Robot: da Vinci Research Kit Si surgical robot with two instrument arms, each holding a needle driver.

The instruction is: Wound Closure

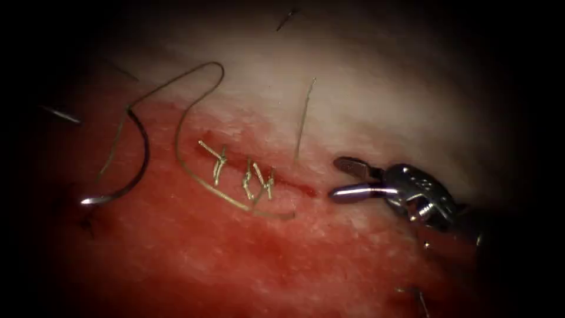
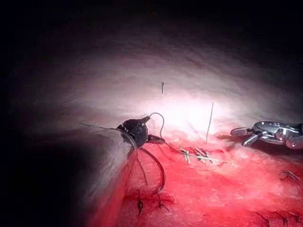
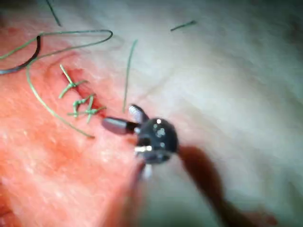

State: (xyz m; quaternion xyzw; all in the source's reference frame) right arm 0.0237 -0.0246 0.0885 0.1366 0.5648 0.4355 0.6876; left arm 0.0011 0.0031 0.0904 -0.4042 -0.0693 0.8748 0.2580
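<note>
One curved needle (image 1: 132, 159), loose on tissue (image 1: 365, 106)

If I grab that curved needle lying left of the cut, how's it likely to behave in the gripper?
The needle lies free on the tissue, held by neither tool. It looks thin, stiff and smoothly curved, so it may swivel in the right gripper, now open and empty. Its shiny surface looks slippery. The thread trailing from it looks floppy and should drag along.
</note>
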